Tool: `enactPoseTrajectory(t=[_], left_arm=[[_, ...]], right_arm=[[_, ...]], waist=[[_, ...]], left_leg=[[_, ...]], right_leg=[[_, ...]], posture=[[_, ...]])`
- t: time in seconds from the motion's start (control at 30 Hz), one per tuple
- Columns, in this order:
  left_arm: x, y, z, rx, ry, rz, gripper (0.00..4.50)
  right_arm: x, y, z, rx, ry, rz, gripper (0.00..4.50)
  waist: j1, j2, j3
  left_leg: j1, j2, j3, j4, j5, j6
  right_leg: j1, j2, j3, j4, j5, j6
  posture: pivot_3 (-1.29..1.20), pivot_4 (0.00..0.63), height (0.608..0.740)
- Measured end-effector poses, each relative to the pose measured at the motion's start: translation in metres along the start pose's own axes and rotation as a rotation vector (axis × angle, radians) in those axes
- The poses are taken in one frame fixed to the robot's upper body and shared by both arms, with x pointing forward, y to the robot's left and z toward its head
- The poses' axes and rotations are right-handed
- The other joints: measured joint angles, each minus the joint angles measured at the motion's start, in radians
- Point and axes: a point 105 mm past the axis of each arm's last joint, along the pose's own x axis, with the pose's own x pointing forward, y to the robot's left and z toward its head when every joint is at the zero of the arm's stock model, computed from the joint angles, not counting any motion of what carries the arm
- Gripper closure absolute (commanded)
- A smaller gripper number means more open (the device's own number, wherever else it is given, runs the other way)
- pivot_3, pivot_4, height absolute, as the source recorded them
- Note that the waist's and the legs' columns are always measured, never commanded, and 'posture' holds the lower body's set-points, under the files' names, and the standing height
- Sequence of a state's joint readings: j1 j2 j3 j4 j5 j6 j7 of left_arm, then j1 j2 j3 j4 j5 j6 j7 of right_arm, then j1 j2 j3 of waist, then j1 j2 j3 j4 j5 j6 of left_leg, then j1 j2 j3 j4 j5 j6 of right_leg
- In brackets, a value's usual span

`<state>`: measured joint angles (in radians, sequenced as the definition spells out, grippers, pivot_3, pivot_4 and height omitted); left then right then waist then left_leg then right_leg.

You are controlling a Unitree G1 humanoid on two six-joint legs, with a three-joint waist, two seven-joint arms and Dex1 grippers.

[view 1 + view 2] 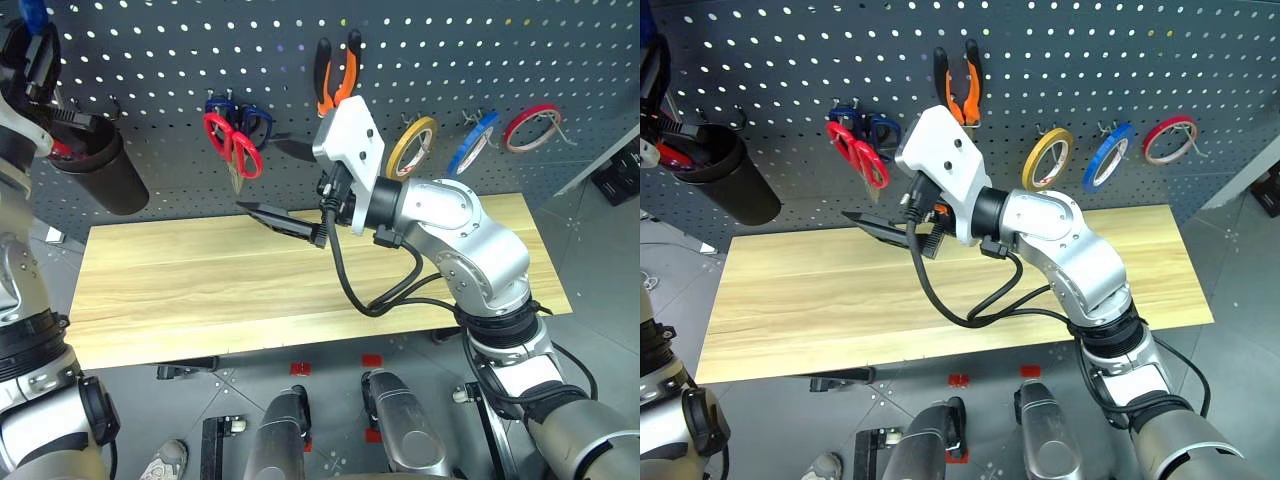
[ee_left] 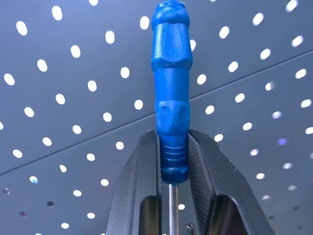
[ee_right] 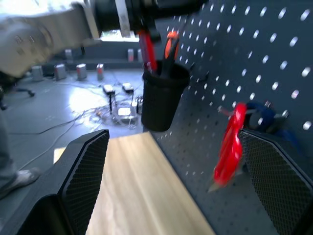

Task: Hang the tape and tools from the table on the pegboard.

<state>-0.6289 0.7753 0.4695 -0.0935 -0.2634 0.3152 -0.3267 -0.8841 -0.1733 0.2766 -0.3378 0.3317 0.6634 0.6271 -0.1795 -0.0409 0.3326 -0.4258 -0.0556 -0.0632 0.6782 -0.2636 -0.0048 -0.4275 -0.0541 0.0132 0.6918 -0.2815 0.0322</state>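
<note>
My left gripper (image 2: pixel 172 139) is shut on the blue-handled screwdriver (image 2: pixel 170 93), held up close to the pegboard (image 1: pixel 450 60) at the far upper left, above a black cup (image 1: pixel 98 170); its blue handle (image 1: pixel 33 14) shows there too. On the pegboard hang the orange-and-black pliers (image 1: pixel 337 72), the red-handled scissors (image 1: pixel 232 145) and the yellow-tan tape (image 1: pixel 412 146). My right gripper (image 3: pixel 174 134) is open and holds nothing. It hovers over the table (image 1: pixel 200 290), pointing left toward the cup.
The cup (image 3: pixel 161 98) hangs on the pegboard and holds red and orange screwdrivers. Blue-handled scissors (image 1: pixel 248 120) hang behind the red ones. A blue tape ring (image 1: pixel 474 142) and a red tape ring (image 1: pixel 530 128) hang at the right.
</note>
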Motion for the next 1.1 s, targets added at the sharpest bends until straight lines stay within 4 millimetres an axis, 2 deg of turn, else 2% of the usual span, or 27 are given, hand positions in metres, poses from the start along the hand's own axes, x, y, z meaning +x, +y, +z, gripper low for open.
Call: enactPoseTrajectory(t=[0.2, 0.27, 0.53, 0.8, 1.0, 1.1], left_arm=[[-0.013, -0.004, -0.024, -0.026, 0.052, 0.029, 4.06], [-0.017, -0.003, -0.023, -0.025, 0.046, 0.047, 3.32], [-0.027, 0.011, -0.005, -0.038, -0.027, 0.144, 1.01], [-0.029, 0.009, 0.012, -0.021, -0.083, 0.174, 1.01], [-0.029, 0.007, 0.009, -0.016, -0.065, 0.173, 1.01], [-0.030, -0.007, 0.005, -0.031, -0.034, 0.110, 1.01]], right_arm=[[0.001, 0.000, 0.000, -0.003, 0.000, -0.007, 0.00], [0.002, -0.002, -0.002, -0.002, 0.007, -0.013, 0.00], [0.002, -0.004, -0.005, -0.008, 0.012, -0.020, 0.00], [0.001, -0.005, -0.006, -0.009, 0.015, -0.024, 0.00], [0.001, -0.006, -0.008, -0.007, 0.013, -0.028, 0.00], [0.000, -0.006, -0.008, -0.010, 0.011, -0.029, 0.00]], waist=[[-0.018, 0.000, 0.000], [-0.019, 0.000, 0.000], [-0.018, -0.001, -0.001], [-0.018, -0.002, -0.008], [-0.018, -0.005, -0.015], [-0.018, -0.005, -0.022]], left_leg=[[0.000, 0.000, 0.000, 0.001, 0.000, 0.000], [0.000, 0.000, 0.001, 0.001, 0.000, 0.000], [0.000, 0.000, 0.003, 0.002, 0.000, 0.000], [0.000, 0.000, 0.003, 0.002, 0.000, 0.000], [0.000, 0.000, 0.004, 0.002, 0.000, 0.000], [0.000, 0.000, 0.004, 0.002, 0.000, 0.000]], right_leg=[[-0.001, 0.000, 0.001, 0.003, 0.000, 0.000], [-0.002, 0.000, 0.001, 0.005, 0.000, 0.000], [-0.003, 0.000, 0.001, 0.006, 0.000, 0.000], [-0.004, 0.000, 0.001, 0.007, 0.000, 0.000], [-0.004, 0.000, 0.001, 0.007, 0.000, 0.000], [-0.004, 0.000, 0.002, 0.007, 0.000, 0.000]], posture=[[-0.32, 0.260, 0.740], [-0.30, 0.261, 0.740], [-0.29, 0.255, 0.740], [-0.28, 0.239, 0.740], [-0.28, 0.232, 0.740], [-0.28, 0.229, 0.740]])
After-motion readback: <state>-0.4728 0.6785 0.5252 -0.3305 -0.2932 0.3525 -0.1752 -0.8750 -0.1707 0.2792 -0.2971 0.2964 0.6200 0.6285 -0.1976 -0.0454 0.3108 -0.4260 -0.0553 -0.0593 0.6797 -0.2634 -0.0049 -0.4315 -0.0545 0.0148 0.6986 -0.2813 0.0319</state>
